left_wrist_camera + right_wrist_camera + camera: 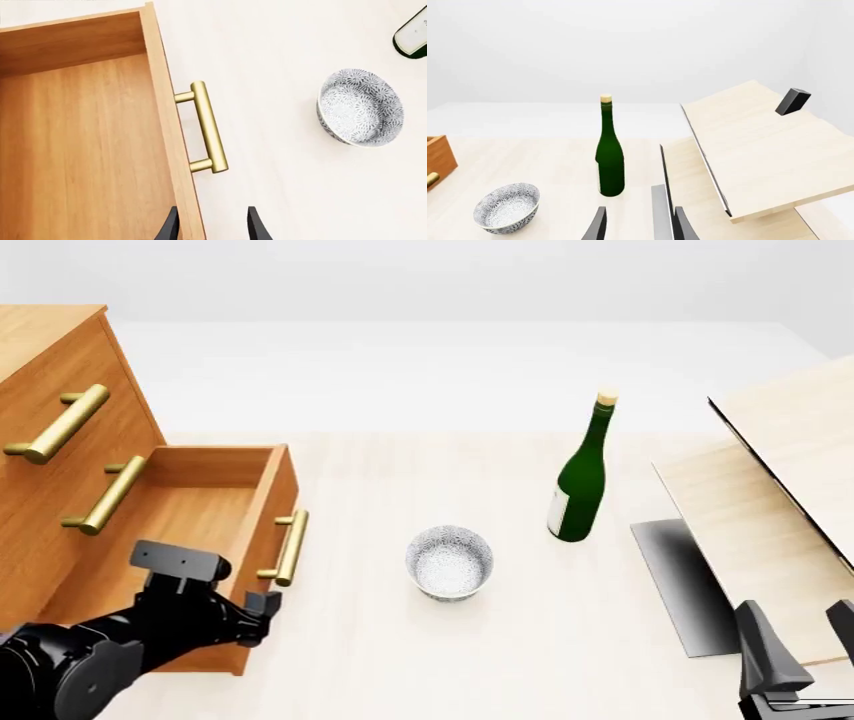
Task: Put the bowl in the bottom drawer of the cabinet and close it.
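Looming at nine o'clock in the front view, the cabinet [54,370] has its bottom drawer [200,530] pulled open and bare inside. The left gripper [212,227] hangs spread and empty right over that drawer's front panel, near the brass handle [205,127] — a careless sweep could, I judge, knock the drawer partway shut before anything goes in. At three o'clock pale boards [787,490] lean on a stand, crowding the right gripper [637,225], which is also parted and empty; swinging it out risks clipping them. The green bottle [582,472], upright at about one o'clock from the bowl and near it, could topple in a loose reach. The bowl [450,562] sits upright mid-table, apart from the drawer — not yet grasped.
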